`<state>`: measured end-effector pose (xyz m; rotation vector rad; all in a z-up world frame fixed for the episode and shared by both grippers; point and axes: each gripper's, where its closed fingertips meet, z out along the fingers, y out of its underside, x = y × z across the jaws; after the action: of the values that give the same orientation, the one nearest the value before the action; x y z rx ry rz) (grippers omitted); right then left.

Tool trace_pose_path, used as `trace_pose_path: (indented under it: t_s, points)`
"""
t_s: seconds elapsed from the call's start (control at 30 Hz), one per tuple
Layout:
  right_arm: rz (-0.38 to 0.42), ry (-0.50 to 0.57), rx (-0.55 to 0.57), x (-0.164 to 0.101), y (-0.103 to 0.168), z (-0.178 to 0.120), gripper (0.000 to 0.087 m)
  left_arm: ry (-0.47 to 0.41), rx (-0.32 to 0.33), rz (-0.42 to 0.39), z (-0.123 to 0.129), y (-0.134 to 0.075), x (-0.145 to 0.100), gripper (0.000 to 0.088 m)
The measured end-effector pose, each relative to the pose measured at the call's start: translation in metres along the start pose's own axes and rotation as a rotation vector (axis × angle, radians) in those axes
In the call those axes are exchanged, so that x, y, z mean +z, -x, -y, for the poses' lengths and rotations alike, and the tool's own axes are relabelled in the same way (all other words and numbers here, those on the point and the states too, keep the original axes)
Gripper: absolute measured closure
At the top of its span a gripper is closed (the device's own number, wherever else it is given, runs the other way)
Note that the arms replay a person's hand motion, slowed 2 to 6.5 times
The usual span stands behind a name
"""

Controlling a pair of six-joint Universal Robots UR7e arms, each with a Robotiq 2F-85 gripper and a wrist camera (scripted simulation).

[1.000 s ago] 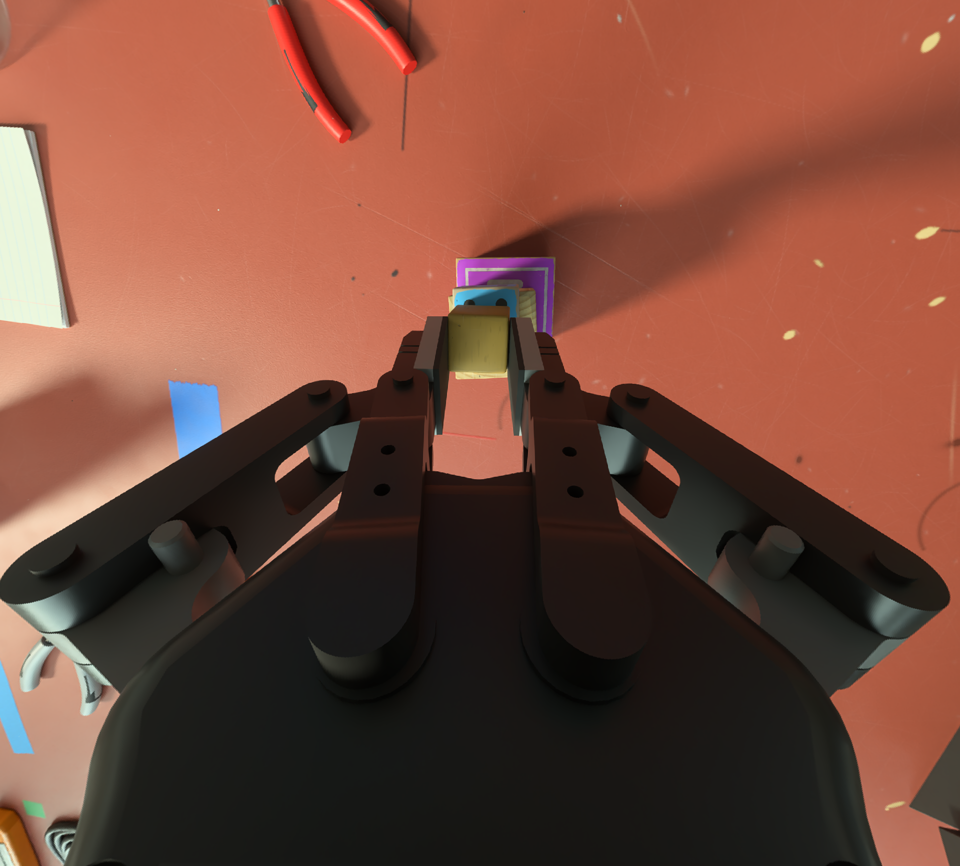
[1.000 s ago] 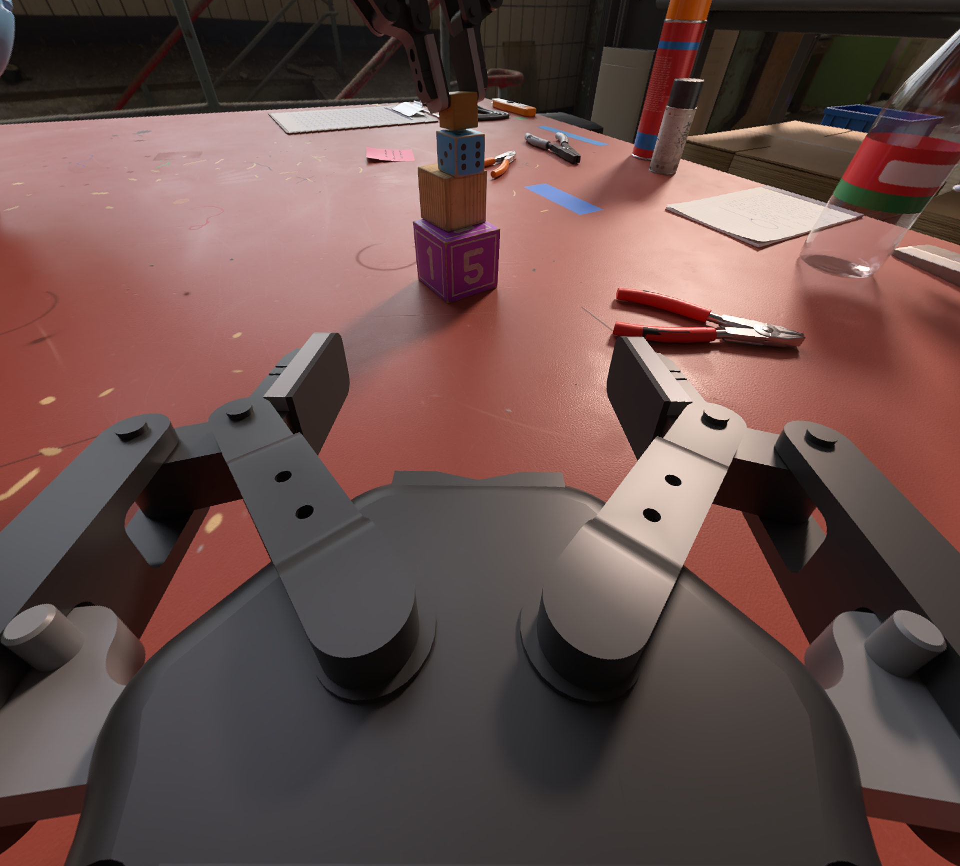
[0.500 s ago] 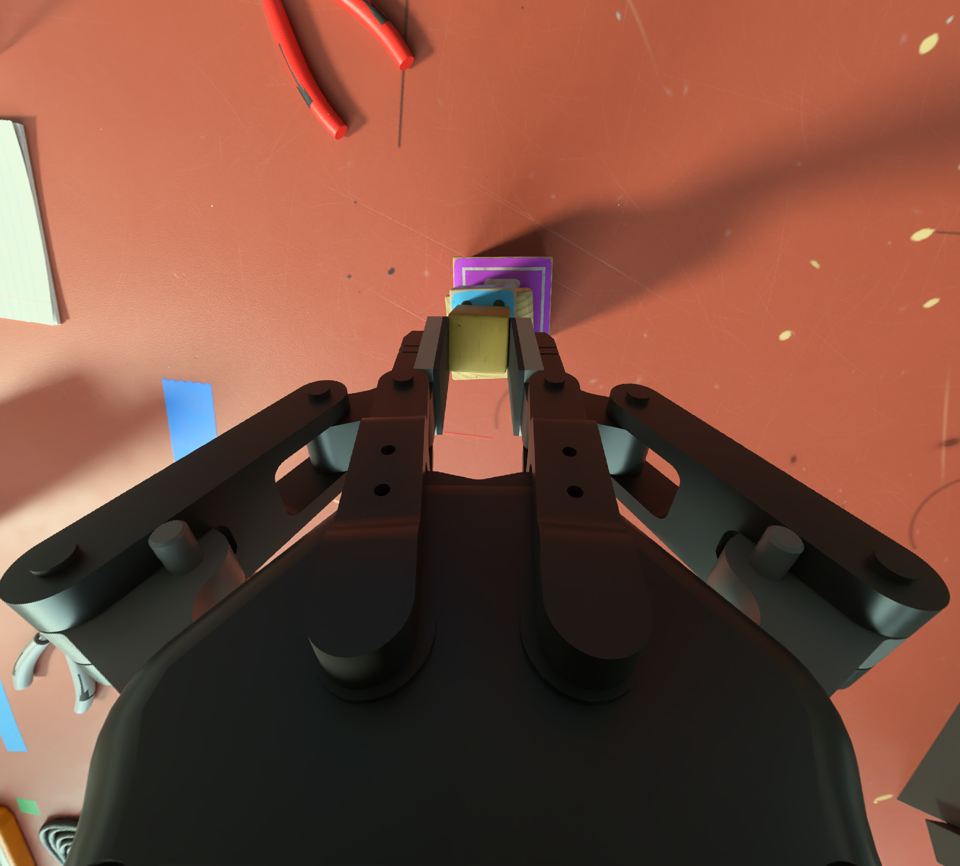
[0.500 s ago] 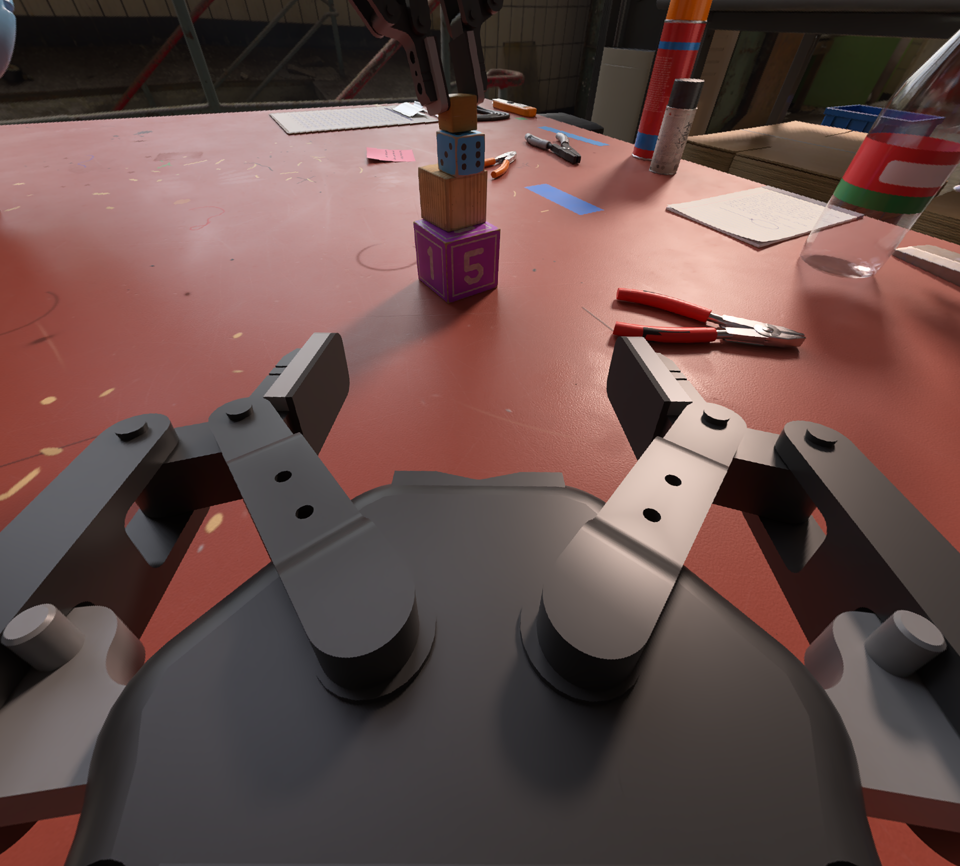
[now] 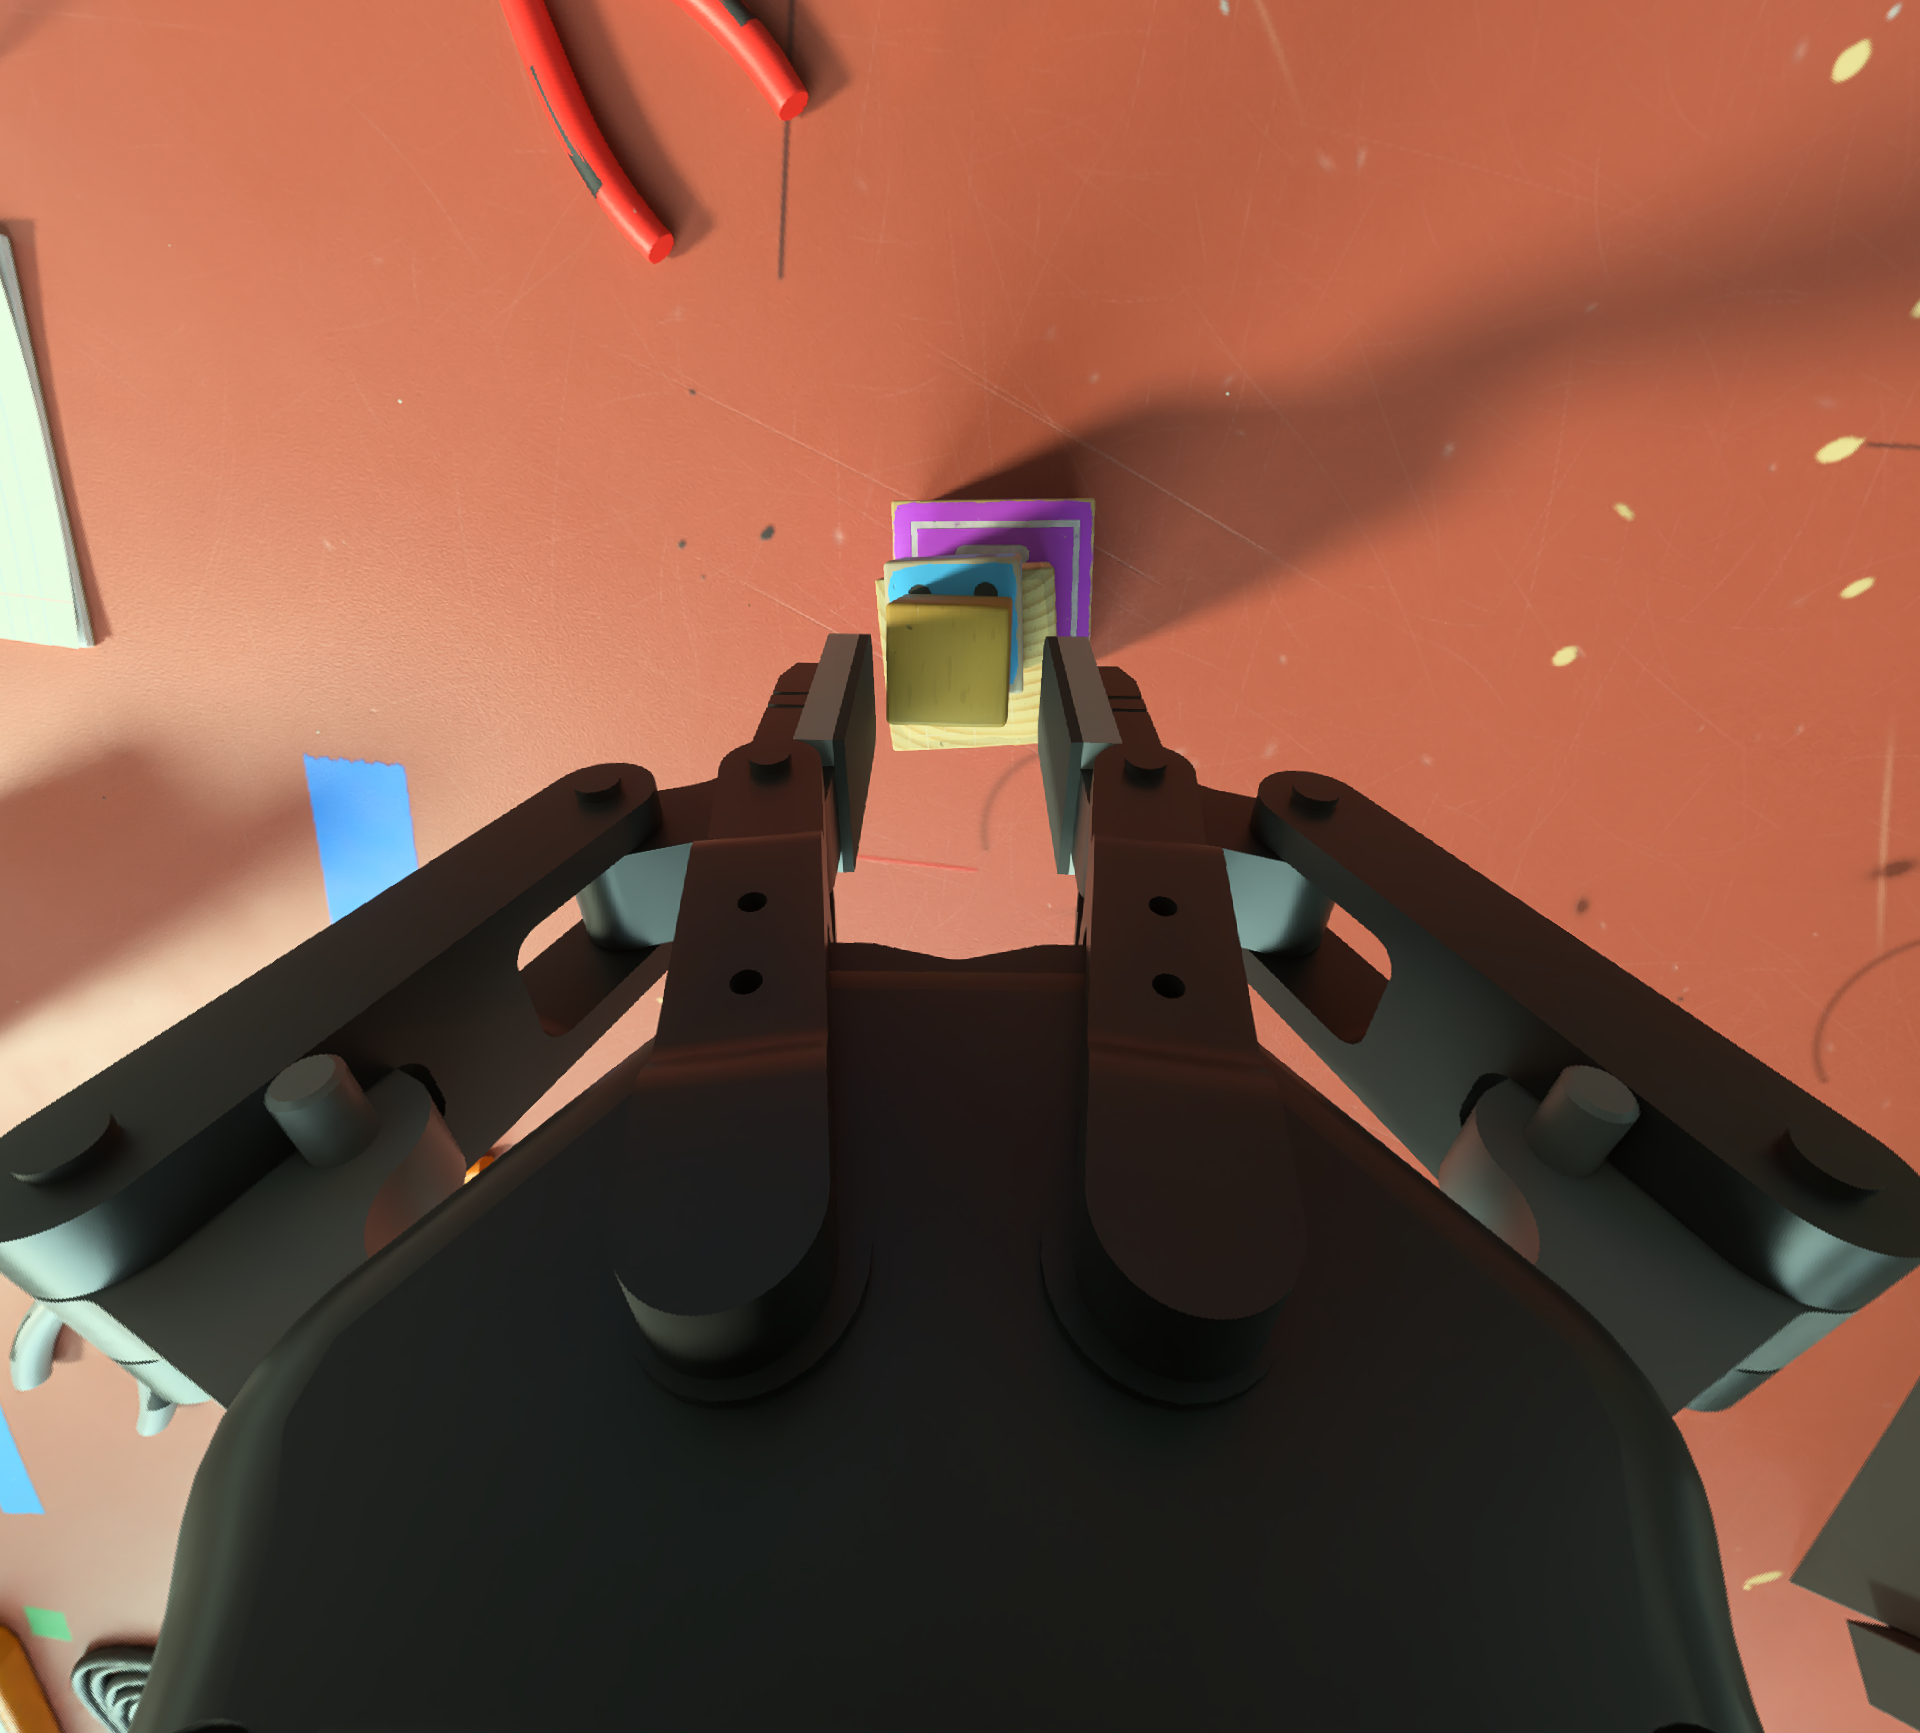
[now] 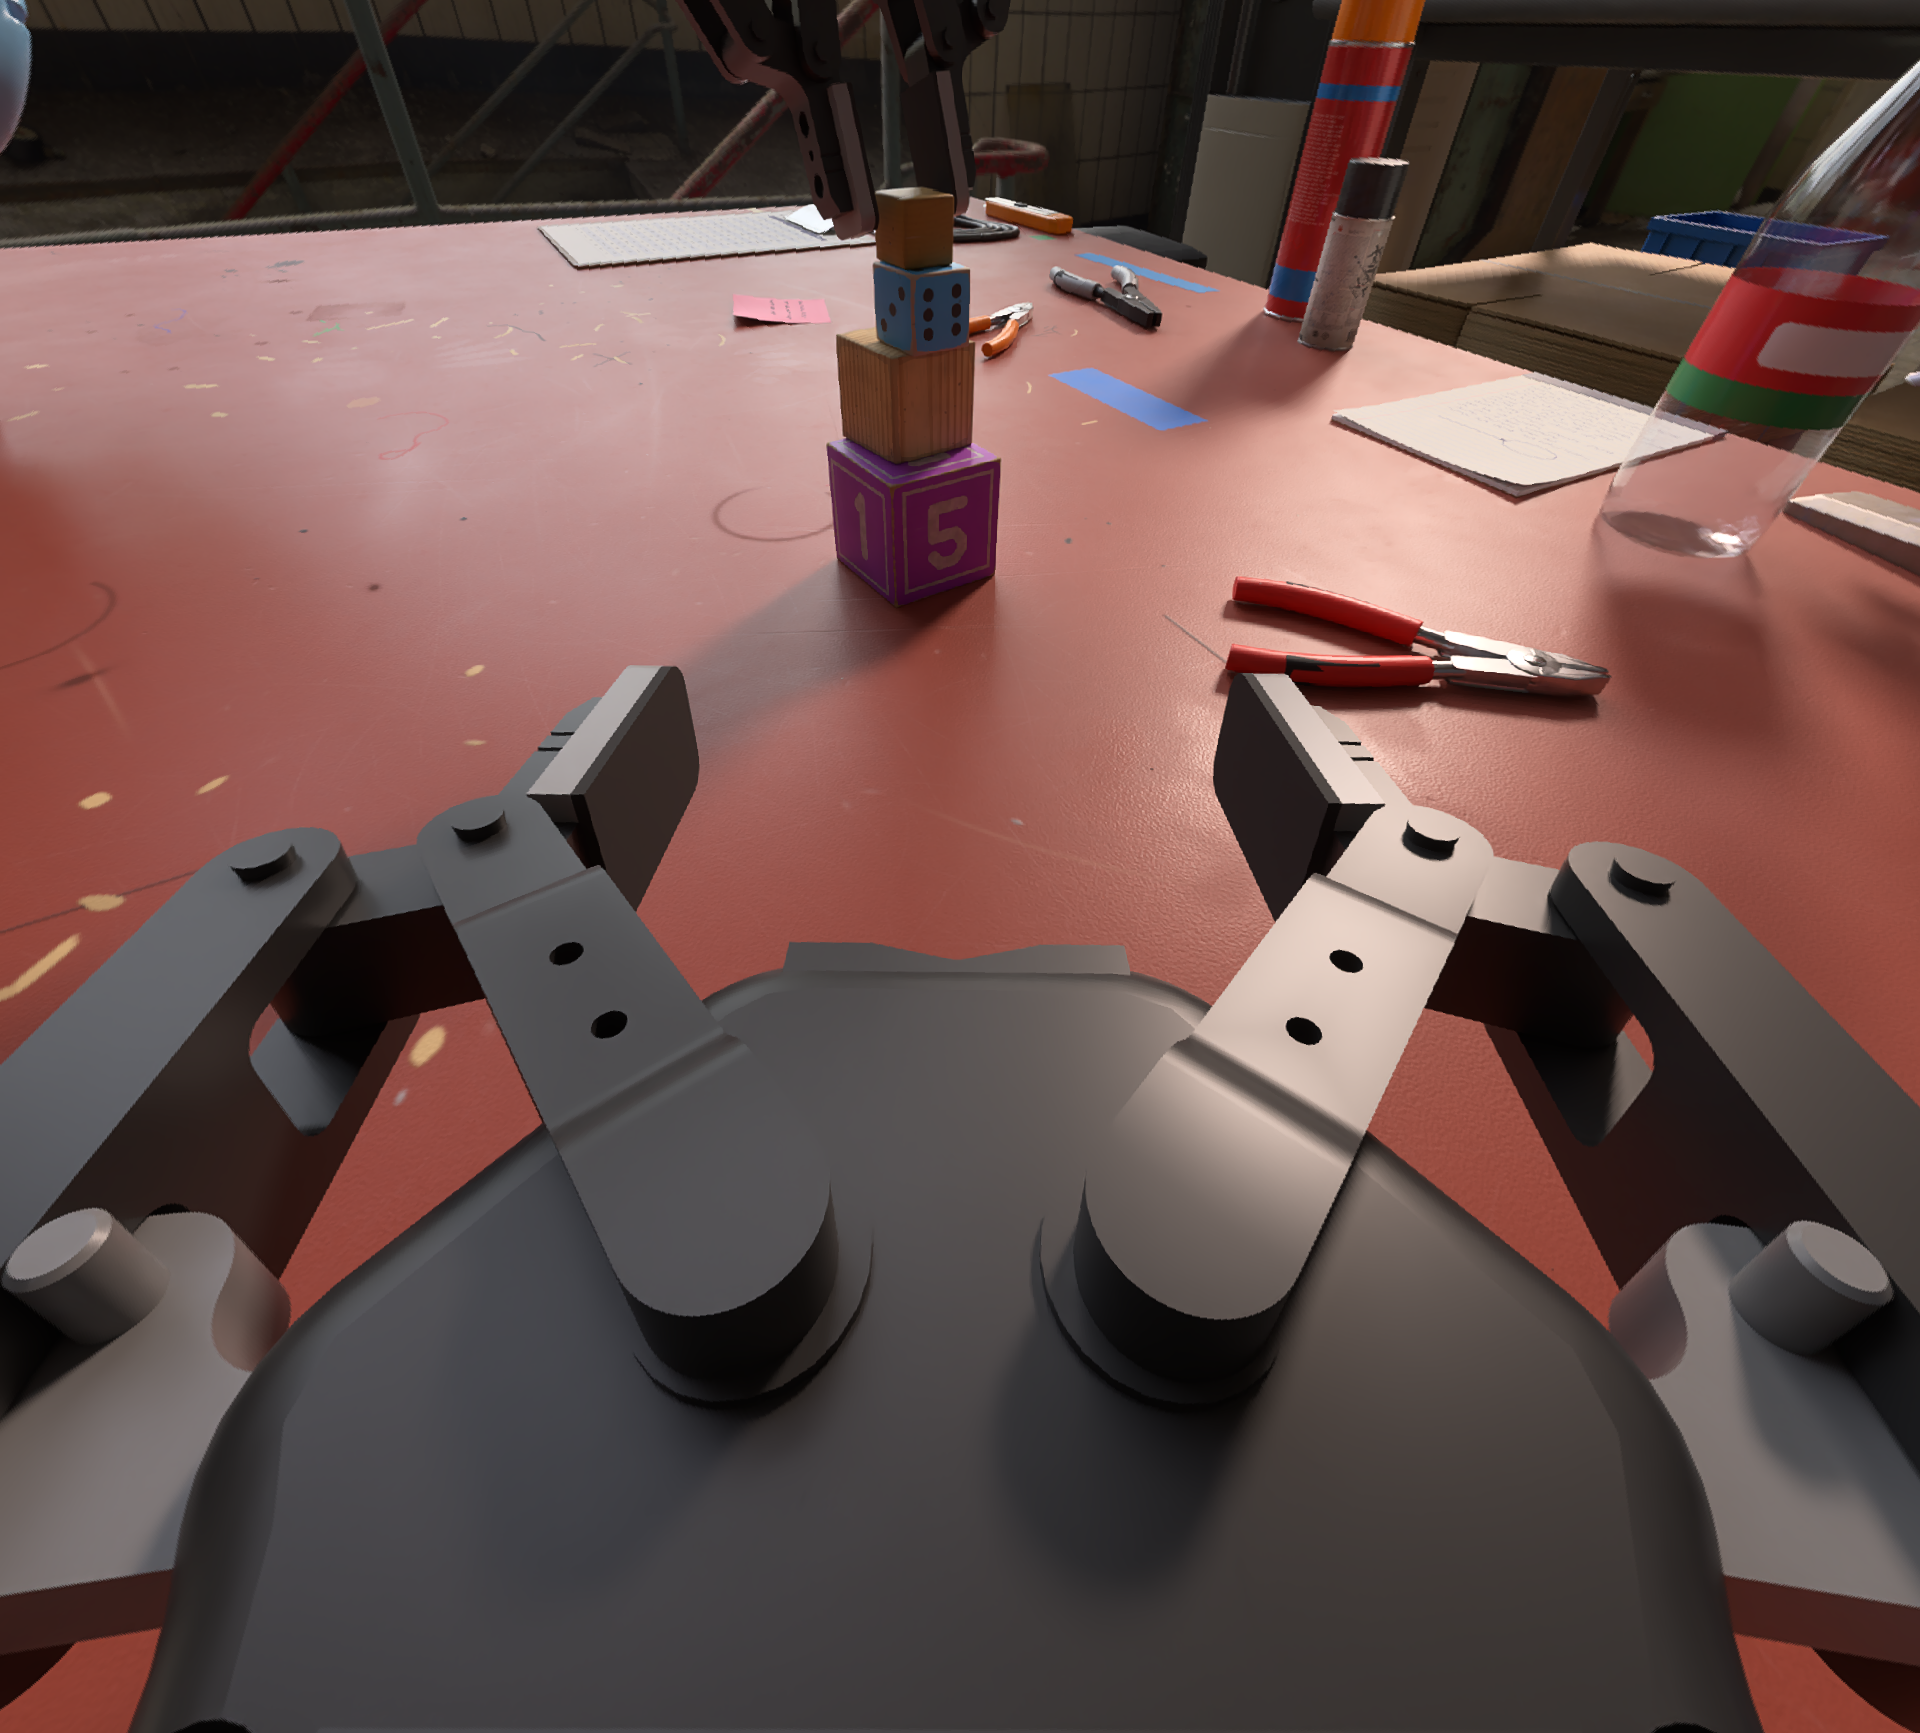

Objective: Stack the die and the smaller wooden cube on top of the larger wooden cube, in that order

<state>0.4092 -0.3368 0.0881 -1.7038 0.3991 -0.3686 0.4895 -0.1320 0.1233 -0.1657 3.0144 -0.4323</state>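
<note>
Small wooden cube [image 6: 914, 227] sits on the blue die [image 6: 922, 307], die on the big wooden cube [image 6: 906, 395], all on a purple numbered block [image 6: 914, 522] mid-tabletop [image 6: 520, 478]. Left tool [image 5: 951, 727] released, fingers [image 5: 842, 717] apart on either side of the top cube, not touching it. Right tool [image 6: 951, 769] wide open, empty, near the front edge. Looks like the release step, stack complete. Next: lift the left tool straight up without clipping the cube.

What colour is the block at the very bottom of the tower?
Purple block with pale markings, clearest in the right wrist view.
</note>
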Motion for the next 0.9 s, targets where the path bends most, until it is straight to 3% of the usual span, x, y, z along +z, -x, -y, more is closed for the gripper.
trace_pose_path:
  t_s: [0.53, 0.67, 0.9]
  points:
    - [0.0, 0.001, 0.0, 0.0, 0.0, 0.0, 0.002, -0.017, -0.007, 0.008, 0.0, 0.002, -0.003, 0.0472]
    - [-0.001, 0.0, 0.0, 0.0, 0.0, 0.0, 0.002, -0.029, -0.013, 0.014, 0.001, 0.003, -0.006, 0.0372]
    - [-0.001, 0.0, -0.001, 0.0, 0.0, 0.0, 0.002, -0.071, -0.035, 0.059, 0.0, 0.006, -0.015, 0.0109]
